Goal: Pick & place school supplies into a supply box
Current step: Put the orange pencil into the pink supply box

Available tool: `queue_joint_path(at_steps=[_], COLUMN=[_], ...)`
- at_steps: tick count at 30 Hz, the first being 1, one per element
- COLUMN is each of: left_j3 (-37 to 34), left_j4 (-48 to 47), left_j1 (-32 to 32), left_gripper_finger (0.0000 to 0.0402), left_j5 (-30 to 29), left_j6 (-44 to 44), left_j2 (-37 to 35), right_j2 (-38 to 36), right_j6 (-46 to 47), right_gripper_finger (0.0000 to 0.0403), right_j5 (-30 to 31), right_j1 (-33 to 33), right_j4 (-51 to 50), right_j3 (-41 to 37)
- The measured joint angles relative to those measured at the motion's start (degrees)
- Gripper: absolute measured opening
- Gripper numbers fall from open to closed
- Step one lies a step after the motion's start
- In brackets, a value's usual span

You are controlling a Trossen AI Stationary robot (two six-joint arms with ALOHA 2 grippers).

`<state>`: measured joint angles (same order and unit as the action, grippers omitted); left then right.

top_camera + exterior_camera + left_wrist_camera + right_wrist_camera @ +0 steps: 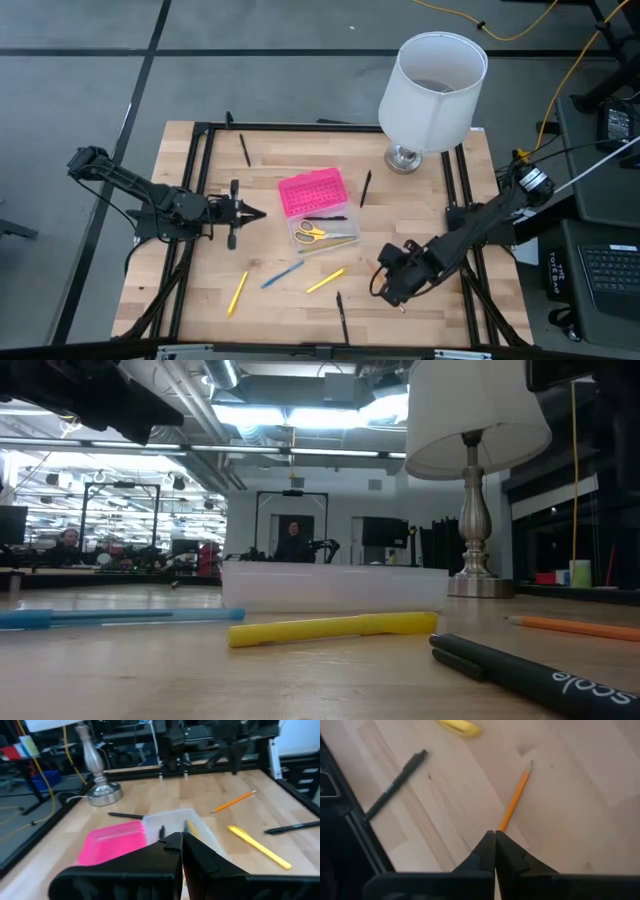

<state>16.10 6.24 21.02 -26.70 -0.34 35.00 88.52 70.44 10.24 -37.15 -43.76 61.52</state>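
- Now my right end effector [495,834] is held some way above the tabletop [200,290], near its front right part, and its fingers are pressed tight together.
- The orange pencil [515,802] lies below the tips. Its end is neither pinched nor touching, so I am holding nothing.
- If I lift now, the thin pencil could stay flat on the wood or slip and roll away.
- My left end effector [250,212] waits just beside the supply box [322,232], closed too and empty.
- The box is open in the middle of the tabletop, with its pink lid [312,192] laid back. The yellow scissors [312,233] are already inside.
- A yellow pen [325,280], a blue pen [282,275], a yellow pencil [237,292] and some black pens [342,316] are still lying out.
- The box is small. If I drop the pencil crooked, it could bounce off the rim.
- The lamp [430,90] stands well apart at the back, but a wide swing of my arm could bump it.
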Motion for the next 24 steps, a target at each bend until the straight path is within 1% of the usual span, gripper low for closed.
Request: queue_joint_path(at_steps=[6,12,15,24], left_j3=[0.0,0.0,0.0,0.0], left_j4=[0.02,0.02,0.01,0.0], left_j1=[0.0,0.0,0.0,0.0], left_gripper_finger=[0.0004,0.0004,0.0004,0.0006], left_j5=[-1.31,-1.31,-1.29,-1.2], left_j6=[0.64,0.66,1.06,1.59], left_j2=[0.0,0.0,0.0,0.0], right_j2=[6.6,12.28,13.89,15.94], right_j6=[1.7,6.54,7.16,7.12], right_gripper_finger=[0.0002,0.0007,0.0009,0.0011], right_j5=[-0.89,-1.09,-2.71,-2.87], right_j1=[-0.35,-0.33,-0.33,-0.33], right_j4=[-7.59,-14.35,-14.98,-14.9], right_j3=[7.85,13.47,14.5,14.73])
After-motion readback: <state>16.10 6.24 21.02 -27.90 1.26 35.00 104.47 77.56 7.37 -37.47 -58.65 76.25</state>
